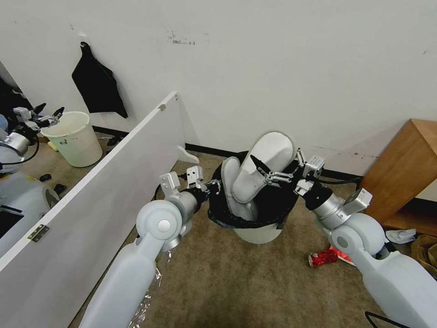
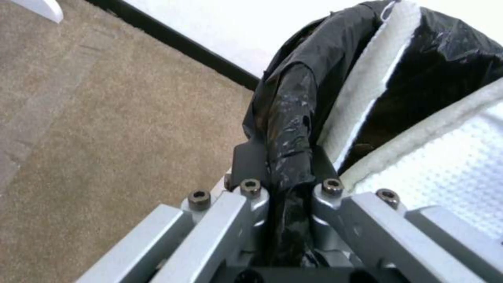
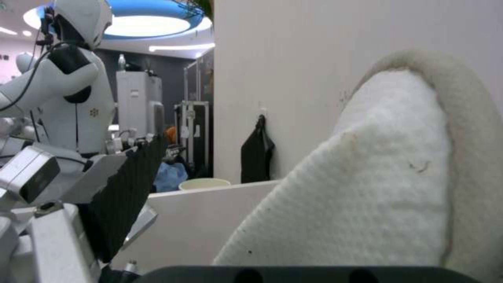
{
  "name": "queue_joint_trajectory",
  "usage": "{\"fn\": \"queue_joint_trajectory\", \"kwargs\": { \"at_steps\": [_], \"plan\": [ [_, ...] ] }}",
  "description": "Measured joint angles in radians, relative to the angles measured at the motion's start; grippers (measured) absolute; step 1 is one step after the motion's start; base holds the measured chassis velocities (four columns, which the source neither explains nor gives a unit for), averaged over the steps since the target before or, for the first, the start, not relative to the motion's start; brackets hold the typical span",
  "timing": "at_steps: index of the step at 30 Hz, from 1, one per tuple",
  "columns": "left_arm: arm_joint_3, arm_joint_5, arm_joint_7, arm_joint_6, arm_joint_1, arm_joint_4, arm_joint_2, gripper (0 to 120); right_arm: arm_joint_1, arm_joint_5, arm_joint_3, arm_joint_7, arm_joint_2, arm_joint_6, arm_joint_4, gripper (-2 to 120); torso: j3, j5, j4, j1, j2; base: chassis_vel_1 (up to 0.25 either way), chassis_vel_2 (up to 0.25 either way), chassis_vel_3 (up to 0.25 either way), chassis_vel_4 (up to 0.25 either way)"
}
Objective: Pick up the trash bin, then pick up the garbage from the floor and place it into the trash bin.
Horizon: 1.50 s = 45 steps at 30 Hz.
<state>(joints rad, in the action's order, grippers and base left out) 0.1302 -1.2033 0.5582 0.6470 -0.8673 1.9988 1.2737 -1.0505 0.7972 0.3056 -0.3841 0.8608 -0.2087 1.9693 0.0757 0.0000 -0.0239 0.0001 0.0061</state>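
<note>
The trash bin (image 1: 257, 233), white with a black bag over its rim, is in front of me in the head view. My left gripper (image 1: 210, 186) is shut on its near-left rim; in the left wrist view the left gripper (image 2: 285, 173) pinches the black bag fold. A white slipper (image 1: 268, 159) stands toe-up in the bin, and a second slipper (image 1: 230, 180) leans beside it. My right gripper (image 1: 274, 165) straddles the tall slipper, open. In the right wrist view a gap shows between one black finger (image 3: 125, 188) and the slipper (image 3: 367, 184). The carpet floor (image 1: 227, 282) lies below.
A crushed red can (image 1: 322, 258), a white tissue (image 1: 400, 235) and a brown bag (image 1: 425, 250) lie on the carpet by my right arm. A wooden cabinet (image 1: 405, 168) stands at the right. On the left are a white partition (image 1: 114, 182) and, behind it, a cream bucket (image 1: 75, 136).
</note>
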Motion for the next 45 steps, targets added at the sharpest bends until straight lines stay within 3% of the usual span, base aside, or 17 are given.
{"fn": "queue_joint_trajectory", "kwargs": {
  "at_steps": [12,17,27,45],
  "plan": [
    [0.003,0.020,-0.005,-0.004,-0.005,-0.003,0.008,4,-0.006,-0.002,0.002,-0.001,0.002,0.000,0.001,100,0.000,0.0000,0.0000,0.000,0.000,0.000,0.000,0.000,0.000],
    [0.014,0.098,0.001,-0.013,0.006,-0.052,0.015,4,-0.002,0.001,0.010,-0.001,0.000,0.000,0.018,100,0.000,0.0000,0.0001,0.000,0.000,0.000,0.000,0.000,0.000],
    [0.053,0.106,-0.011,-0.017,0.026,-0.099,0.020,4,-0.010,0.032,0.093,-0.003,-0.027,0.002,0.081,100,0.000,0.0000,0.0000,0.000,0.000,0.000,0.000,0.000,0.000],
    [0.125,0.090,-0.011,-0.018,-0.011,-0.057,0.004,4,-0.043,0.073,0.257,-0.010,-0.046,0.009,0.117,100,0.000,0.0000,0.0000,0.000,0.000,0.000,0.000,0.000,0.000]
  ]
}}
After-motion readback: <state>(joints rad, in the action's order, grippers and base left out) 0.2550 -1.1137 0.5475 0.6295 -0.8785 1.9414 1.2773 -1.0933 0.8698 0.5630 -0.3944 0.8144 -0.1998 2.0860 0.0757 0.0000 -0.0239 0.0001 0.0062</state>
